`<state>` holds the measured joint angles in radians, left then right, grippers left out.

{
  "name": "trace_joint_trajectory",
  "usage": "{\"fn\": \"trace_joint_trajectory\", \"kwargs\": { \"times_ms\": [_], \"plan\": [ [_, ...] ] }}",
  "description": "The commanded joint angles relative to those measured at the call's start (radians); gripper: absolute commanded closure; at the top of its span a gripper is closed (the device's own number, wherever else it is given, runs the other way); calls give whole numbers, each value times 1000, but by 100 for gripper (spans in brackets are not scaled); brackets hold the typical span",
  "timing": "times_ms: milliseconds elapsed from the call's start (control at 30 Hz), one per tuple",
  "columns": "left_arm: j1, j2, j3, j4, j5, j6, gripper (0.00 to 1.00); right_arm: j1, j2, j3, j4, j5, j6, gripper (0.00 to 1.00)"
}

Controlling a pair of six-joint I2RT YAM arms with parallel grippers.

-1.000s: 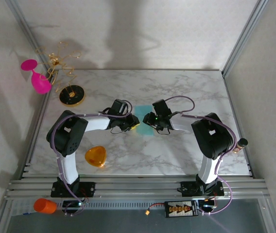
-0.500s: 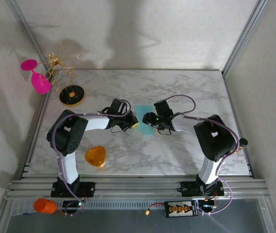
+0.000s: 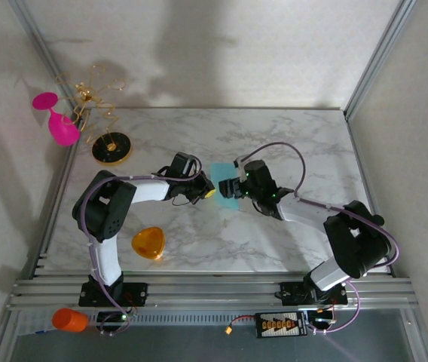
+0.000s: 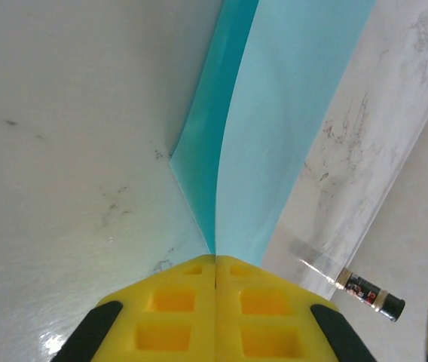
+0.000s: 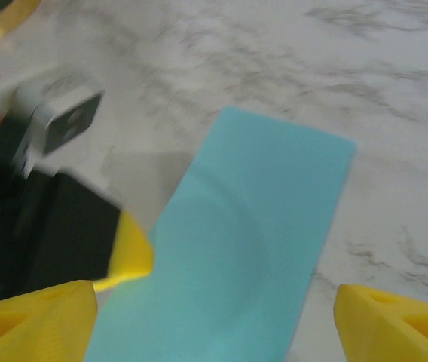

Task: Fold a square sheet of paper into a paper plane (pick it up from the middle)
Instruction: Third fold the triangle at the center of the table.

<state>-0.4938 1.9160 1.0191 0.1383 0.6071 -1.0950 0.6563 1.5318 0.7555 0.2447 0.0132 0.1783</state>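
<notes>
My left hand (image 3: 208, 191) is clamped shut on the square sheet of paper (image 3: 222, 176). In my left wrist view the two yellow pads (image 4: 176, 302) meet with no gap. The teal paper (image 4: 274, 113) runs out from between them toward 12 o'clock, a darker flap on the left and a lighter one on the right.

My right hand (image 5: 214, 324) stands wide open. Its yellow fingertips (image 5: 37, 317) sit far apart at 8 and 4 o'clock of that view, and neither touches the sheet lying between them. From there the paper (image 5: 252, 234) reads as a long folded strip, its far end flat on the marbled bench (image 3: 297, 143). A yellow tip of my left hand meets its edge at 9 o'clock.

From above, the sheet lies near the middle of the bench, with my left hand at its 9 o'clock and my right hand (image 3: 236, 185) at its 3 o'clock. An orange rounded-triangle piece (image 3: 148, 243) rests well apart at 7 o'clock of the paper. A pink glass (image 3: 59, 121) stands at about 10 o'clock, past the bench's far left corner.
</notes>
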Motion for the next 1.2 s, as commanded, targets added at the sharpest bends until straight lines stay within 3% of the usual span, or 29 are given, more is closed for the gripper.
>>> {"fn": "trace_joint_trajectory", "kwargs": {
  "times_ms": [0,233,433,833,967,1167],
  "plan": [
    [8,-31,-7,5,14,-22,100,34,-19,-74,134,-35,-238,16],
    [6,-25,-14,10,19,-25,100,114,10,-155,273,-13,-368,11],
    [6,-28,-14,9,23,-26,100,141,99,-134,285,62,-473,17],
    [4,-28,-10,2,26,-19,100,142,146,-120,311,52,-540,59],
    [3,-31,-9,-2,25,-16,100,142,145,-123,311,43,-542,67],
    [3,-34,-10,-3,24,-16,100,143,147,-117,316,36,-537,72]
  ]
}}
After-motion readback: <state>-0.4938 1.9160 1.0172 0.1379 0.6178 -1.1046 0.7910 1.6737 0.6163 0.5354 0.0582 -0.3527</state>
